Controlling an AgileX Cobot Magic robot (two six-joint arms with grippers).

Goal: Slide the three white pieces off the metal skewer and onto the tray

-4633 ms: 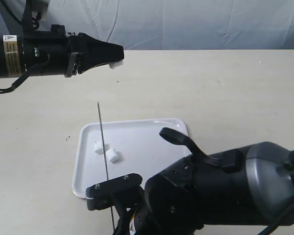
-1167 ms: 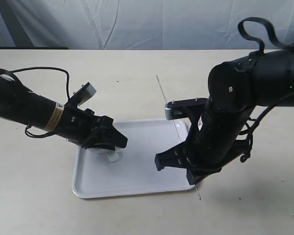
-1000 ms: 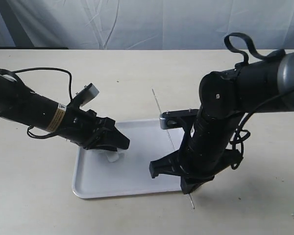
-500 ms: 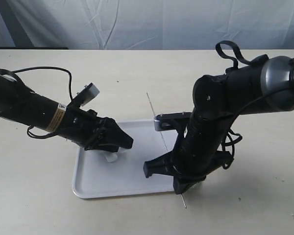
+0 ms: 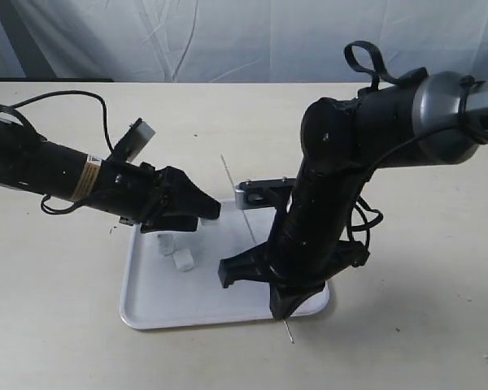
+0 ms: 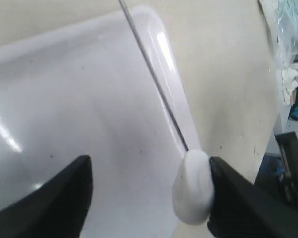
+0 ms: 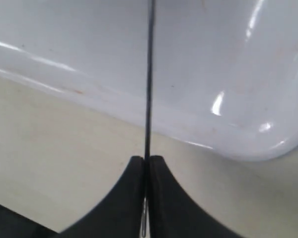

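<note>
A beige worktop [image 5: 57, 341] carries a glossy white tray [image 5: 203, 302] with a low rim. On the left part of the tray lie two small soft chunks just beside each other: a first white piece [image 5: 164, 244] and a second white piece [image 5: 183, 261].

The left tool [image 5: 207, 215] hangs just above them with its fingers partly open. In the left wrist view, a third white piece [image 6: 191, 188] rests against the inner face of one finger (whether it is stuck there cannot be told), and the other finger is clear of it.

The right tool [image 7: 146, 161] is pressed together on the metal skewer [image 5: 230, 179]. The thin rod slants over the tray's right side, and its lower end pokes past the tray's near rim.
</note>
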